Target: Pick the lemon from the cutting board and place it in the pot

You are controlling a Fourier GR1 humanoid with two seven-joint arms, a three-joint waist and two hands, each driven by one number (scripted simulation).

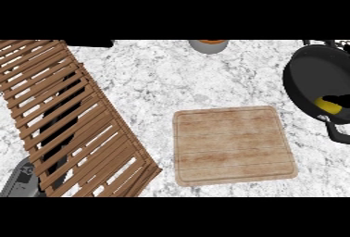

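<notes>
One view only, from the head: yellow lemon (328, 106) inside black round pot (308, 78) at right, black right hand (336, 99) over it — grip impossible to tell; square wooden cutting board (234, 146) bare on white marble counter (164, 74); left hand unseen.

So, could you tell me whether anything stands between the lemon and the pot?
Nothing visible does. The lemon is already within the pot's rim at the view's right edge, with the right hand curled round it.
</notes>
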